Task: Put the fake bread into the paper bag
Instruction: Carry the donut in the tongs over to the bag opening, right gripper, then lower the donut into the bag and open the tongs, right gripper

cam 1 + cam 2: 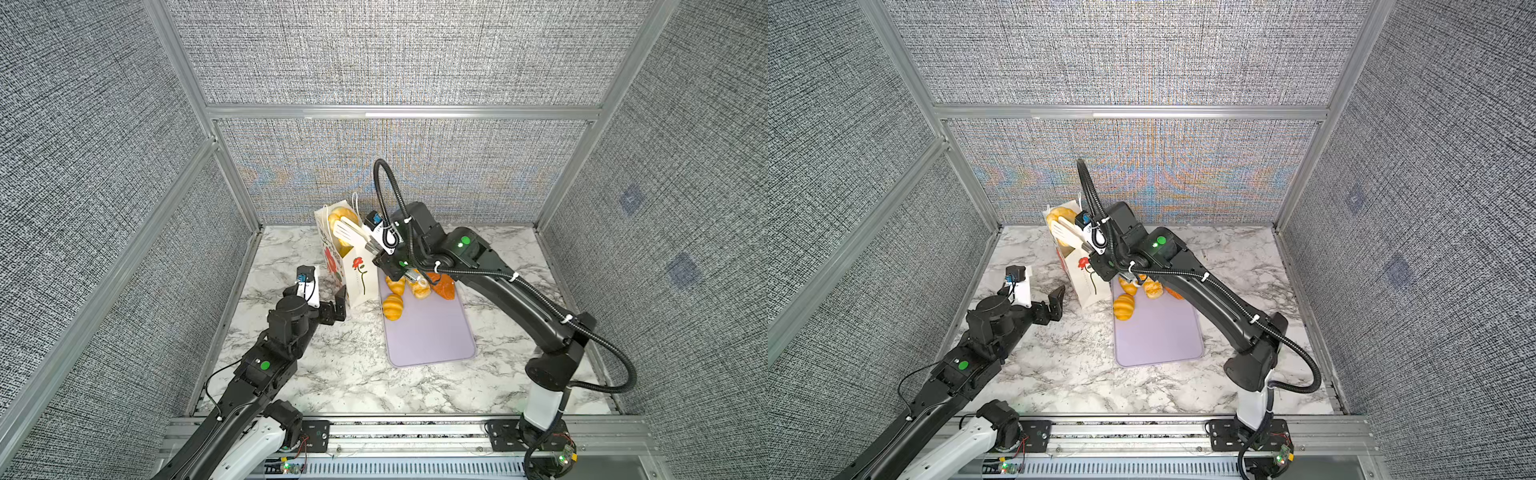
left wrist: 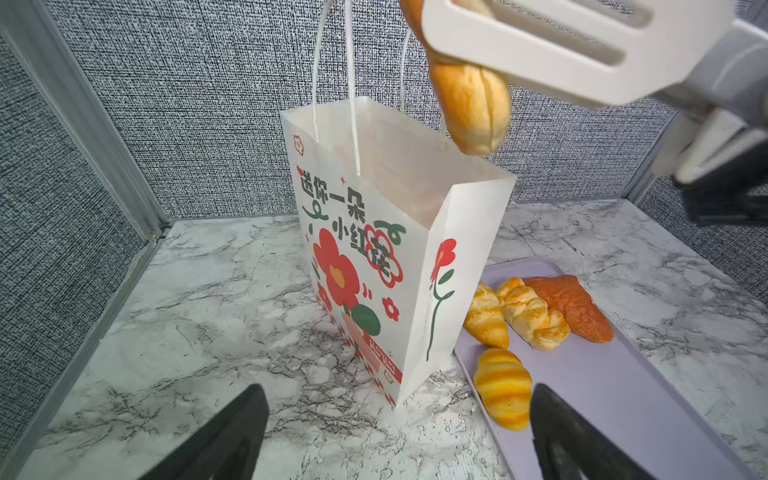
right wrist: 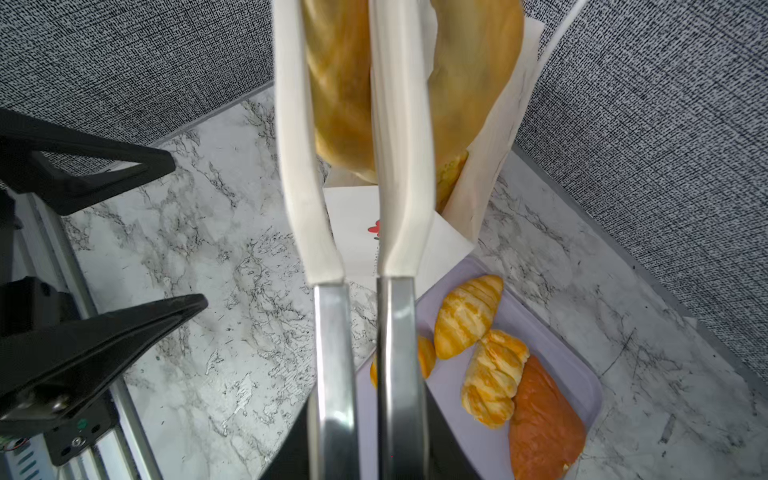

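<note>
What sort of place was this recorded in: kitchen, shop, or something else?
Most likely a lab robot test cell: grey fabric panels in an aluminium frame wall in a marble-patterned tabletop, and the left arm and right arm are mounted on a rail at its front.

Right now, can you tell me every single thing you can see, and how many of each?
bag: one, white with red flowers, standing open at the back of the table
held bread: one, golden, pinched in the tongs above the bag's opening
striped bread: three, yellow-gold, on the tray's end by the bag
orange-brown bread: one, on the tray beside the striped ones
tray: one, lilac, flat on the table right of the bag
tongs: one pair, white tips, silver handles
table: one, white-grey marble
walls: grey fabric, on three sides
left end effector: one, black, open, empty, facing the bag
right end effector: one, black, shut on the tongs
</note>
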{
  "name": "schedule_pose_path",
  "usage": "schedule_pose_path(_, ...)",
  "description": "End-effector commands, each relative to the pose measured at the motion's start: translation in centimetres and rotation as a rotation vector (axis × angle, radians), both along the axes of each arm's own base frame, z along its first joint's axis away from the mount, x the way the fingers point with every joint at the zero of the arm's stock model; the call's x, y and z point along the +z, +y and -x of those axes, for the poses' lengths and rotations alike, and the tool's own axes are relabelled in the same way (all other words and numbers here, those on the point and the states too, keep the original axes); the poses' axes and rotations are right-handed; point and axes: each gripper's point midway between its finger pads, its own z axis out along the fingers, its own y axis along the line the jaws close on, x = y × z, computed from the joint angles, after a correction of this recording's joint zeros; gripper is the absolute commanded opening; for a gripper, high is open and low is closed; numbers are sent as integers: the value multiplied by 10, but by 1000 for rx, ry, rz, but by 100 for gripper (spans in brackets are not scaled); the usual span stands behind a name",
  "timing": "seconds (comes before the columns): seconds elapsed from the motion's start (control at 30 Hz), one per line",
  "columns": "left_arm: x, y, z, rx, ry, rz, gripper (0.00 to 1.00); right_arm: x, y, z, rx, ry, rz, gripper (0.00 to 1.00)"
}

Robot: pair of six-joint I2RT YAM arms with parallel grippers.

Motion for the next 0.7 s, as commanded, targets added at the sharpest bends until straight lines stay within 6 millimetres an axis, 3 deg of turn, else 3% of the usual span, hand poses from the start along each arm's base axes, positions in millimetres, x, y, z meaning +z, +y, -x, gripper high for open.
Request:
schedule_pose_path(0.0,-3,7,-1,33,6,-3,100,6,8,-8,17,-37,-14,28)
schedule_pose_path(0.4,-6,6,-5,21,14,6,100,-19,8,-33,-13,-19,17,28)
schedule_pose_path(0.67,-12,-2,-9,-16,33,-7,100,-25,10,-42,-29,-16,26,29)
